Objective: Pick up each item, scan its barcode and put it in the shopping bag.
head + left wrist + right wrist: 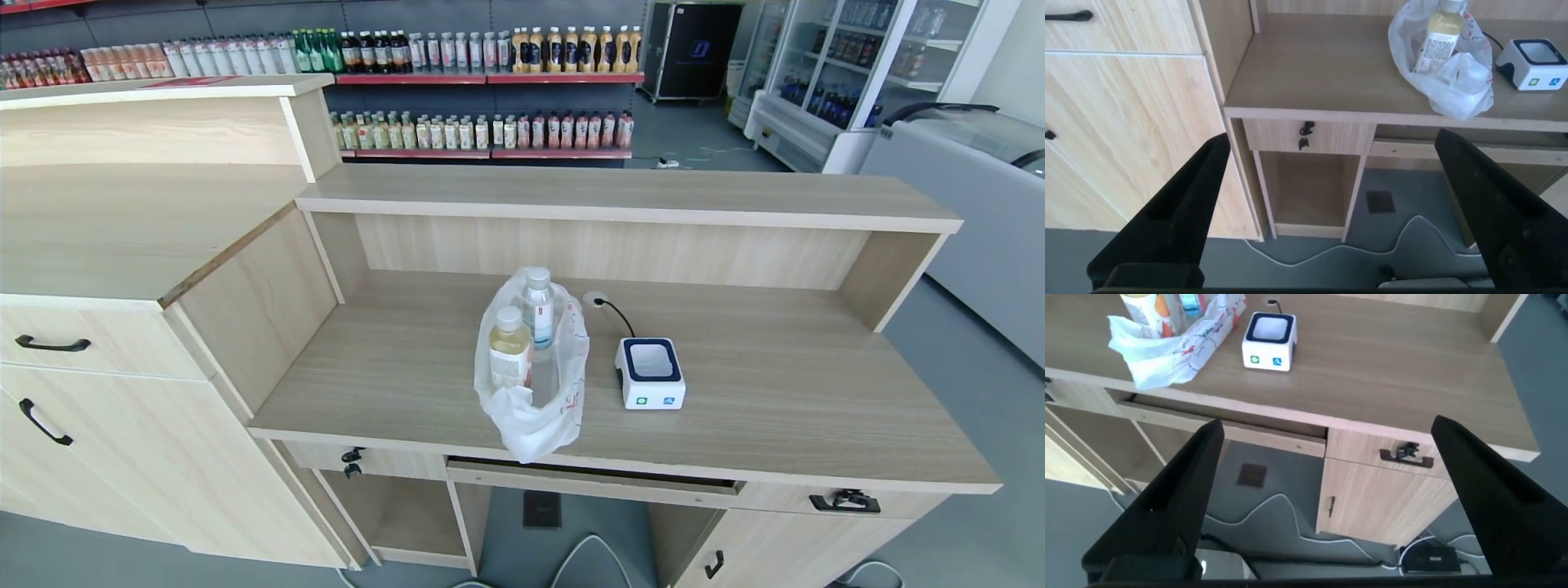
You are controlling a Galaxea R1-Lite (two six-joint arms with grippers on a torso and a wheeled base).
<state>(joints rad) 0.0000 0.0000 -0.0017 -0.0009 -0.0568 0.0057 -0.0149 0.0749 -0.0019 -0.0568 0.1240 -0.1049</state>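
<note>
two plastic drink bottles are standing in the white plastic shopping bag beside the white boxy scanner, seemingly done, so left gripper and right gripper are hanging wide open, empty.

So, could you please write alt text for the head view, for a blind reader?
A white shopping bag on a wooden counter holds two upright bottles, a yellowish bottle and a clear bottle. A white barcode scanner sits to its right, apart from it; drink shelves stand behind.
</note>
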